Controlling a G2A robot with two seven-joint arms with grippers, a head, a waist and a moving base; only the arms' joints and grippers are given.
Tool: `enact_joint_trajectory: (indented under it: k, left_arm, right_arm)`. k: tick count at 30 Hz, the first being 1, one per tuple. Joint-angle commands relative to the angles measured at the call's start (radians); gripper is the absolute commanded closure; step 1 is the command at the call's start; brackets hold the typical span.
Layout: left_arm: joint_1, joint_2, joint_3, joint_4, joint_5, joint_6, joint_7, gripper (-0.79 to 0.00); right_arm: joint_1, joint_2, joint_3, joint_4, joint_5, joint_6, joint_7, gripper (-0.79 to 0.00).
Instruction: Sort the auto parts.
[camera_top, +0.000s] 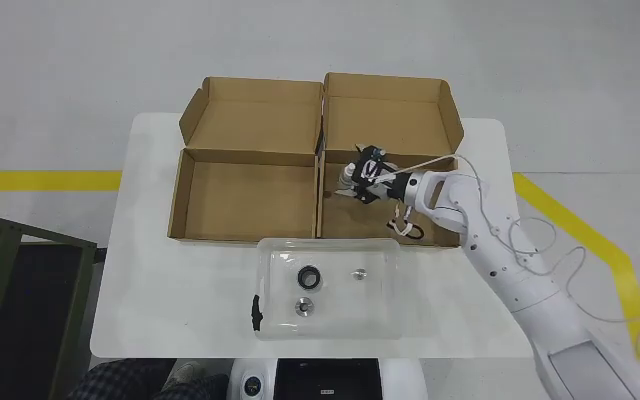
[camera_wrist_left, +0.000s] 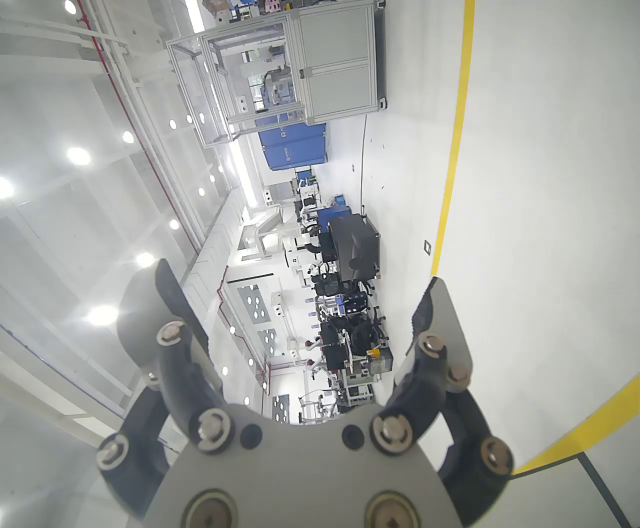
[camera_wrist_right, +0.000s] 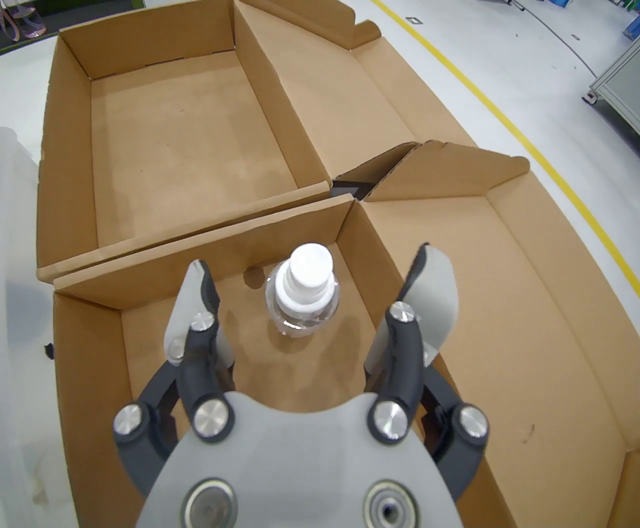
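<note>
In the top view the right gripper (camera_top: 362, 178) hangs over the right cardboard box (camera_top: 392, 120) at centre right of the frame, its jaws spread wide and empty. Just past them, a small clear bottle (camera_wrist_right: 305, 300) with a white cap stands upright near the box's corner. At lower centre, a clear bin (camera_top: 330, 241) on the desk (camera_top: 150, 280) holds a black ring (camera_top: 309, 275), a metal disc (camera_top: 303, 306) and a small metal piece (camera_top: 359, 272). The left gripper (camera_wrist_left: 299, 274) has its jaws open too, with nothing between them.

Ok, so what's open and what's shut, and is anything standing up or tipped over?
bottle: upright, cap on.
right box: lid open, bottle inside.
left box: lid open.
clear bin: uncovered, three parts inside.
right gripper: open, over the bottle.
left gripper: open, holding nothing.
</note>
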Motion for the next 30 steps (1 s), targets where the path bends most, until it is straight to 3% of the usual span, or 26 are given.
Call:
enact_joint_trajectory:
  k: [1,18,30]
  left_arm:
    - [0.0,0.0,0.0,0.0,0.0,0.0,0.0,-0.785]
    - [0.0,0.0,0.0,0.0,0.0,0.0,0.0,-0.785]
    - [0.0,0.0,0.0,0.0,0.0,0.0,0.0,-0.785]
  right_arm:
    - [-0.014,0.006,0.021,-0.036,-0.001,-0.006,0.004,-0.785]
    - [-0.279,0.072,0.205,-0.489,0.01,-0.089,0.138,-0.785]
    - [-0.525,0.113,0.284,-0.716,-0.116,-0.171,0.208,-0.785]
